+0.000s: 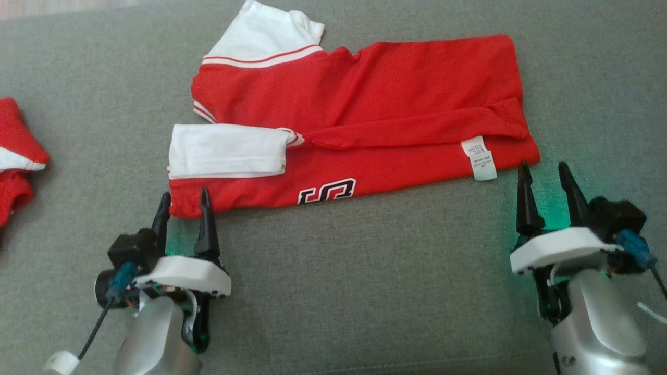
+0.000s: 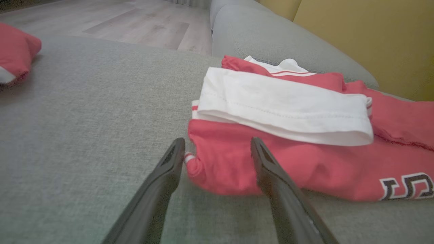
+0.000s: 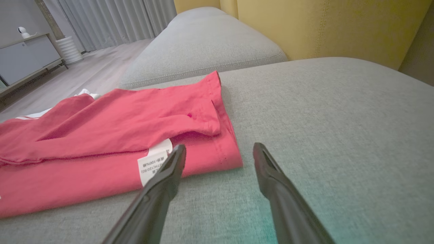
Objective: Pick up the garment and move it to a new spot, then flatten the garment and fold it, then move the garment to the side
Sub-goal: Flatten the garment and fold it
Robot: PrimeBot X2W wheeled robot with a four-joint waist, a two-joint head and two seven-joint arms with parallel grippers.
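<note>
The garment (image 1: 365, 120) is a red shirt with white sleeves, lying folded lengthwise on the grey sofa cushion (image 1: 365, 291). One white sleeve (image 1: 226, 151) is folded over its front, beside a black-and-white print (image 1: 327, 190). A white care label (image 1: 479, 159) shows at the hem. My left gripper (image 1: 183, 199) is open at the garment's near left corner (image 2: 217, 169), one finger on each side of it. My right gripper (image 1: 544, 172) is open at the near right hem corner (image 3: 227, 152), fingertips just short of the cloth.
Another red and white cloth (image 1: 15, 156) lies at the cushion's far left. A second grey cushion (image 3: 203, 44) and yellow backrest (image 3: 322, 27) stand beyond the garment. Wooden floor (image 2: 129, 20) lies past the sofa's edge.
</note>
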